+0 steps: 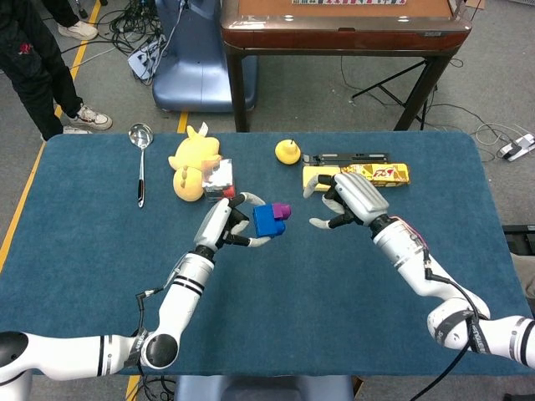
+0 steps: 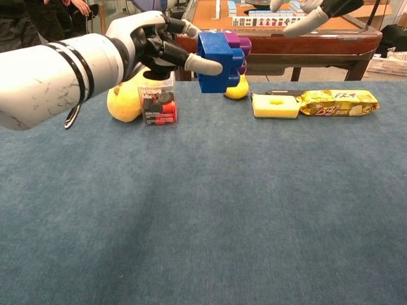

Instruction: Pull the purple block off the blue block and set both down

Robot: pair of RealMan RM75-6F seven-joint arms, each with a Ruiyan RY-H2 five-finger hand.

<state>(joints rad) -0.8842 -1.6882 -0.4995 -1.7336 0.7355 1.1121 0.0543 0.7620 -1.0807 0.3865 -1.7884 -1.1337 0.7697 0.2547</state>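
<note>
My left hand (image 1: 224, 226) (image 2: 151, 44) grips the blue block (image 1: 267, 221) (image 2: 218, 61) and holds it high above the blue table. The purple block (image 1: 282, 210) (image 2: 236, 46) is still stuck to the blue block's right side. A short way to the right of the blocks, my right hand (image 1: 349, 199) is open with fingers spread, touching nothing. In the chest view only its fingertips (image 2: 304, 21) show at the top edge.
Along the table's far side lie a ladle (image 1: 140, 161), a yellow plush toy (image 1: 191, 164), a small red-and-white box (image 1: 219, 181), a yellow pear (image 1: 287, 151), a yellow sponge (image 2: 275, 105) and a yellow snack packet (image 2: 337, 101). A person stands at the far left.
</note>
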